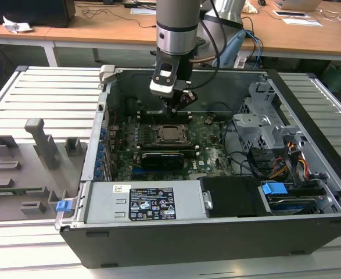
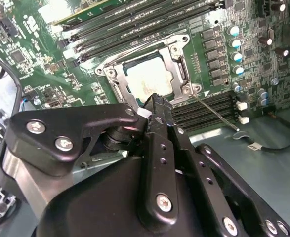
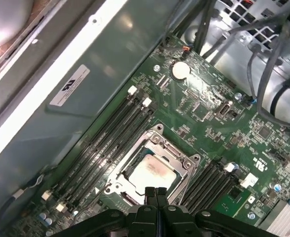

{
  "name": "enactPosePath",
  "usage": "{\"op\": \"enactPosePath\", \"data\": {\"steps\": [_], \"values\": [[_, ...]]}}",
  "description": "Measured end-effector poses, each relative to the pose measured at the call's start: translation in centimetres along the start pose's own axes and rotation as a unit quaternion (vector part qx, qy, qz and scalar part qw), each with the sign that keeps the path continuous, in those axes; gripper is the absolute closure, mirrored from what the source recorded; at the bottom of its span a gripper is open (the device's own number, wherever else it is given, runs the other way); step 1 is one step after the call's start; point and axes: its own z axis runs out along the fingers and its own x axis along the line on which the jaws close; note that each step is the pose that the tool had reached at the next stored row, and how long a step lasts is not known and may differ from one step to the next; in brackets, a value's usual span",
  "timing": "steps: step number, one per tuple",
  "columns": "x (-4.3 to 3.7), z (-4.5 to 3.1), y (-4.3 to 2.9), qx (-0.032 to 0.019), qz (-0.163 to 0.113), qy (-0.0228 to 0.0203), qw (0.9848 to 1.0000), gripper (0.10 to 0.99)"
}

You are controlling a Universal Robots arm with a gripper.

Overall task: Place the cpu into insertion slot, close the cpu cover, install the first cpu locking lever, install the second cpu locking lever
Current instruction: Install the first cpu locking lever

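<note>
Shut empty, apt for pushing, the pincer (image 1: 178,108) hangs at twelve o'clock of the cpu (image 1: 171,133) in the exterior view; the first wrist view shows the chip seated in the insertion slot (image 3: 126,171) under the cpu cover (image 3: 180,159).

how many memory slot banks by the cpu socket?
2. One bank between cpu cover and case wall, the other bank opposite it. Gripper may hide more.

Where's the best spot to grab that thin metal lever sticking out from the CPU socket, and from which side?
Take the locking lever near its hooked free end, probably from above, jaws across the rod. It is a thin straight wire slanting away from the cpu cover over the memory slots, so that end looks freest of surrounding parts.
</note>
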Motion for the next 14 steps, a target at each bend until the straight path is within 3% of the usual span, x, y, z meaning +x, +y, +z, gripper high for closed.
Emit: {"op": "enactPosePath", "data": {"steps": [7, 14], "values": [[0.00, 0.00, 0.00, -0.0004, -0.037, 0.0012, 0.9993, 0.980], [0.00, 0.00, 0.00, -0.0008, -0.075, 0.0025, 0.9972, 0.980]]}}
